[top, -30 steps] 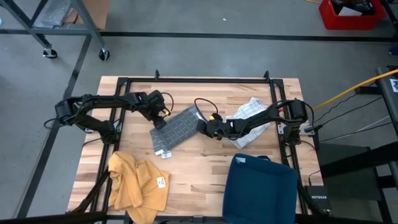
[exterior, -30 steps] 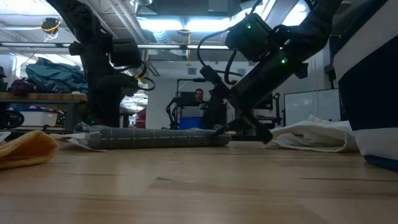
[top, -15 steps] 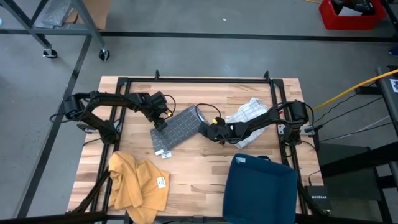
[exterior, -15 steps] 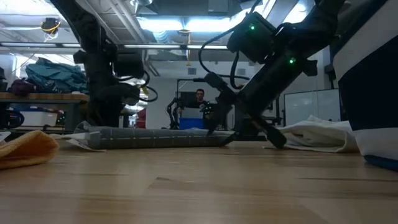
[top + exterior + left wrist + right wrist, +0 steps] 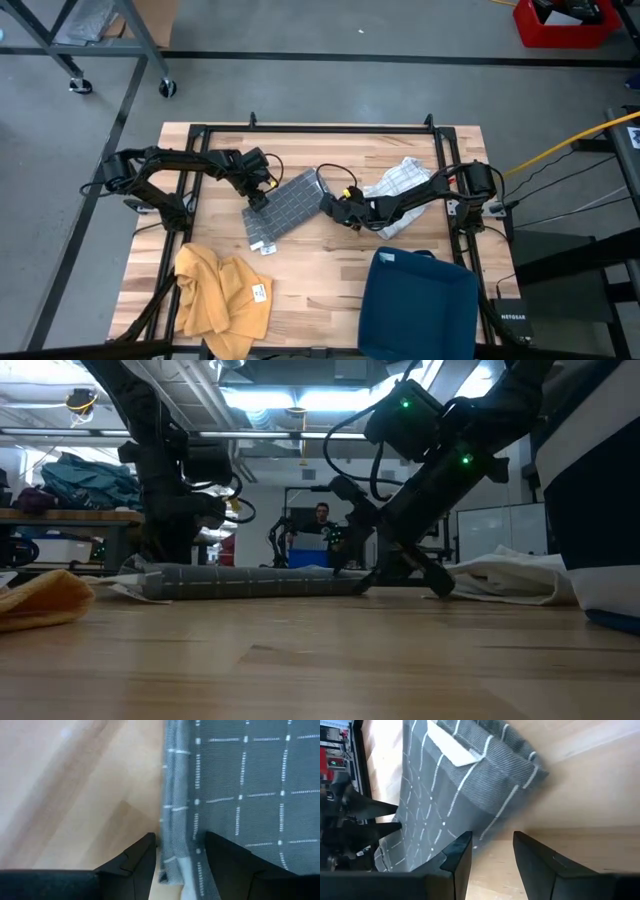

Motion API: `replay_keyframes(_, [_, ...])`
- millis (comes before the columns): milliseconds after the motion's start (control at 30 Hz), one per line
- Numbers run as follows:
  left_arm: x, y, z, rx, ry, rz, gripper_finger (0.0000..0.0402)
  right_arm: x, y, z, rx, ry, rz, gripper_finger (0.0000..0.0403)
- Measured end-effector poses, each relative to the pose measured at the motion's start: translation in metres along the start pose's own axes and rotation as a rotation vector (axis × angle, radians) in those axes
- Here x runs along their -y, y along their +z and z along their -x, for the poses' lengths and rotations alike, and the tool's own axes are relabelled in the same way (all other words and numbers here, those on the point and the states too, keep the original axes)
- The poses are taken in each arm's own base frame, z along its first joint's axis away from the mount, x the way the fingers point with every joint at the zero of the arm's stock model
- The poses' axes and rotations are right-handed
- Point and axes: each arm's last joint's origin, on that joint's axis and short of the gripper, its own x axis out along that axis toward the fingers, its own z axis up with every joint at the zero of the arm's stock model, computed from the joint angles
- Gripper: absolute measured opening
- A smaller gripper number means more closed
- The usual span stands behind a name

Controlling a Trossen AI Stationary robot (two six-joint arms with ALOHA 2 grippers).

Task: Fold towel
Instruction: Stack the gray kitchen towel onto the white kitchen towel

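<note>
The towel [image 5: 285, 205], grey with a white grid, lies folded and flat on the wooden table's middle; in the low view it is a low grey roll [image 5: 250, 580]. My left gripper [image 5: 259, 199] points down at the towel's left edge, open, with the layered edge [image 5: 175, 845] between its fingers. My right gripper [image 5: 327, 207] slants down at the towel's right corner [image 5: 490, 827], open, and the corner lies just beyond its fingertips. The left gripper also shows far off in the right wrist view.
A yellow cloth [image 5: 220, 295] lies bunched at the near left. A white checked cloth [image 5: 402, 180] lies under the right arm. A dark blue container [image 5: 420, 300] stands at the near right. Bare wood shows between the towel and the near edge.
My left gripper has sunk toward the towel's left edge and shifted slightly toward the near side. My right gripper has rolled a little at the towel's right corner. The towel has stayed where it was.
</note>
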Motion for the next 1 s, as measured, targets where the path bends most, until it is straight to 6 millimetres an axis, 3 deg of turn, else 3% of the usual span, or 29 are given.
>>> replay_keyframes(600, [0.029, -0.005, -0.006, -0.009, -0.047, -0.058, 0.0164, 0.005, 0.002, -0.002, 0.045, -0.032, -0.052, 0.0147])
replay_keyframes(1000, [0.042, -0.006, -0.008, 0.017, -0.073, -0.095, 0.0164, -0.011, -0.008, -0.025, 0.059, 0.001, -0.015, 0.0147])
